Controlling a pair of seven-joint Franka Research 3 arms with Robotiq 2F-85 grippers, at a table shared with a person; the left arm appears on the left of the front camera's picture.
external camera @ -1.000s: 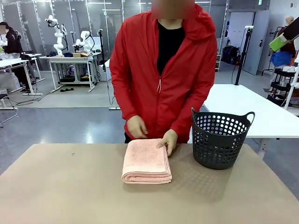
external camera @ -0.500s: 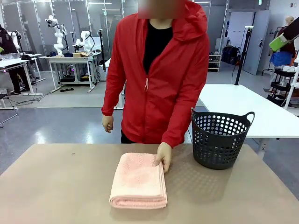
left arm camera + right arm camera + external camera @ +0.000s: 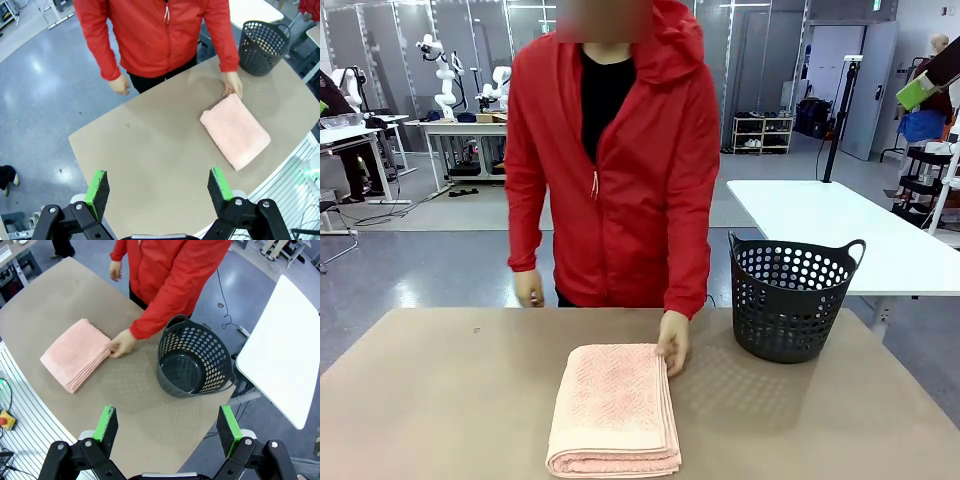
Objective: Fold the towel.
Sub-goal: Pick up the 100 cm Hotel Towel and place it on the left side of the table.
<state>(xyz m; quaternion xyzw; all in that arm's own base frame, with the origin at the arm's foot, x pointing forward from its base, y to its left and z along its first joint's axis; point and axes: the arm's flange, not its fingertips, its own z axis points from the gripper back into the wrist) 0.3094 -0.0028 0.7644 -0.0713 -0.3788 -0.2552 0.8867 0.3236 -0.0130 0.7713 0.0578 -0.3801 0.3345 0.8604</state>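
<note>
The towel point(image 3: 615, 408) is seen folded into a thick rectangle near the middle of the tabletop point(image 3: 440, 400), close to the robot's edge. Its long axis is laid from the far edge toward the near edge, slightly slanted, with the stacked fold edges turned toward the right side and the rounded fold toward the near edge. A herringbone weave can be made out on its top face. No brand, label or readable writing can be made out on it. Its far right corner is touched by the person's hand point(image 3: 673, 342), while the other hand point(image 3: 530, 290) is held off the table beside the red jacket point(image 3: 620, 170). A dark perforated basket point(image 3: 790, 300) is stood near the far right part of the tabletop, apart from the towel and empty inside in the right wrist view. Compared with a second ago, the towel has been slid nearer the robot's edge and the person has been shifted leftward, with one hand lifted off. The left gripper point(image 3: 158, 190) and the right gripper point(image 3: 167, 432) are held spread wide above the table, nothing between their green pads.
</note>
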